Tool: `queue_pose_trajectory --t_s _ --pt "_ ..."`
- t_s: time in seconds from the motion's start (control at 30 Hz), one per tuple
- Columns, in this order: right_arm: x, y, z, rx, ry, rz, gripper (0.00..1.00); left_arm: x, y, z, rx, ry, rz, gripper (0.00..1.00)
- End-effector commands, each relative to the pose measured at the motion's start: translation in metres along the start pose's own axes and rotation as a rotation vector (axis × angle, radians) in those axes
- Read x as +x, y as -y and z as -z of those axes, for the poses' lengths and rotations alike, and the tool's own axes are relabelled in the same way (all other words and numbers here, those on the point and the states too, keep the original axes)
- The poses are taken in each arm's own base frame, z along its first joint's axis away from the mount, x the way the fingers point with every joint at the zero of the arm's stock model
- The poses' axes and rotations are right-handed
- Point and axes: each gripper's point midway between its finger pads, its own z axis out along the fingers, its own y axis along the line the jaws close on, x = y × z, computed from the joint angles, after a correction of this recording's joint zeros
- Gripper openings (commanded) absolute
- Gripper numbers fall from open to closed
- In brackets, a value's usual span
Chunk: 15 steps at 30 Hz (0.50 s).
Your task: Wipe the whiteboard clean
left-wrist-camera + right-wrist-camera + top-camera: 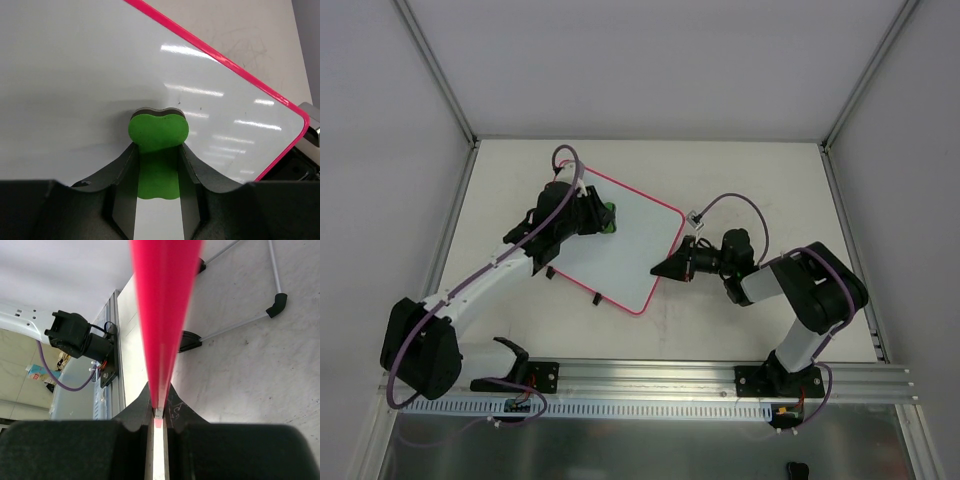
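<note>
The whiteboard (pixel 625 245) lies tilted on the table, white with a red-pink rim, and its face shows no writing. My left gripper (pixel 595 218) is shut on a small green eraser (pixel 608 217) and presses it on the board's middle part. In the left wrist view the eraser (pixel 158 135) sits between my fingers on the white surface (pixel 75 75). My right gripper (pixel 665 268) is shut on the board's right edge; in the right wrist view the red rim (pixel 162 315) runs straight up out of the jaws.
Two black clips (pixel 595 298) sit on the board's near edge. An aluminium rail (pixel 660 378) carries the arm bases at the near table edge. Grey walls and metal frame posts (pixel 440 70) enclose the table.
</note>
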Motion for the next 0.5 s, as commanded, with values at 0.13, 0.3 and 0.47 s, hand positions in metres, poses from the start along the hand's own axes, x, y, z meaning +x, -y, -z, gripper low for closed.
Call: queue_pose_trajectory --t_s 0.13,0.3,0.47 --pt "-0.030 -0.038 0.001 -0.149 0.106 0.266 0.00 0.021 -0.052 0.059 -0.149 0.010 0.189 0.00" --pt "-0.038 -0.025 0.003 -0.078 0.165 0.288 0.00 0.036 -0.080 0.088 -0.222 0.074 0.310 0.00" --pt "-0.052 -0.019 0.007 -0.023 0.230 0.307 0.00 0.040 -0.093 0.105 -0.247 0.101 0.367 0.00"
